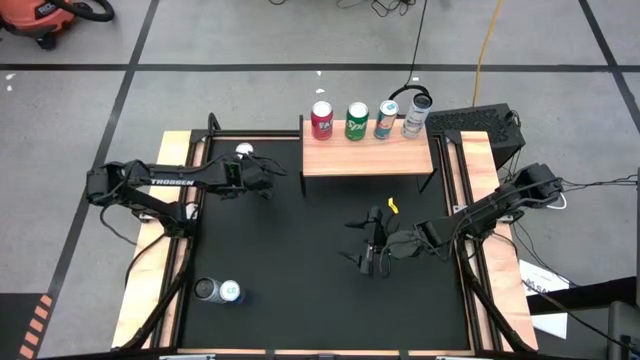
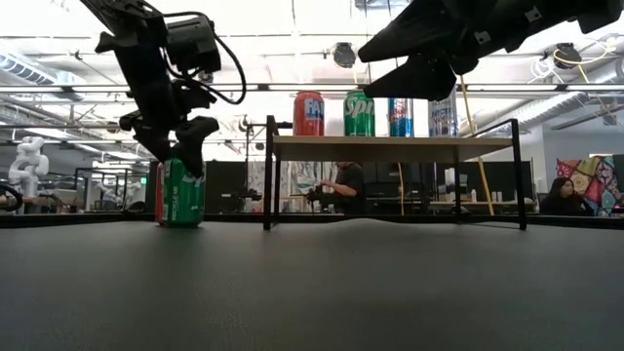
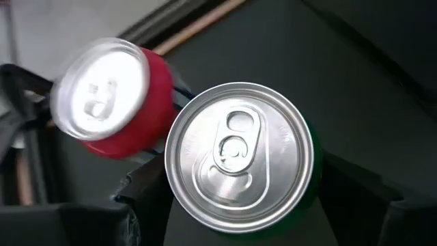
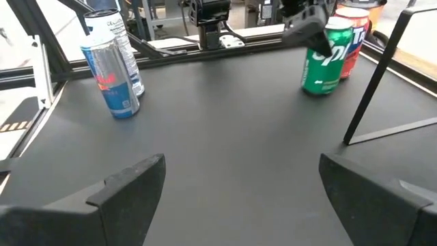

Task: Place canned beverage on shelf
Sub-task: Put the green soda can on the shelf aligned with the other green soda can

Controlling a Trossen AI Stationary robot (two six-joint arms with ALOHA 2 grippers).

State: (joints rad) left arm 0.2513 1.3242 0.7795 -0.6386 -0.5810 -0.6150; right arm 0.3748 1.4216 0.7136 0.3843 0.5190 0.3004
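A green can (image 3: 239,157) stands upright on the black mat at the far left, and it also shows in the low view (image 2: 182,193). A red can (image 3: 113,102) stands close behind it. My left gripper (image 2: 178,146) is open and hangs over the green can's top with a finger on each side. The gripper hides that can in the high view (image 1: 262,180). The light-wood shelf (image 1: 368,155) at the far middle carries several upright cans (image 1: 357,121). My right gripper (image 1: 368,262) is open and empty above the mat's middle right. My left gripper comes at the green can from above, and its fingers (image 3: 140,201) stand on either side of the can's upper rim (image 3: 177,178). I cannot tell whether they touch it. The can stands upright on the mat.
Two more cans (image 1: 218,291) stand upright near the mat's near left corner and also show in the right wrist view (image 4: 113,75). A small yellow object (image 1: 393,205) lies before the shelf. The shelf's thin black legs (image 4: 372,82) stand on the mat. Wooden rails (image 1: 180,200) frame it.
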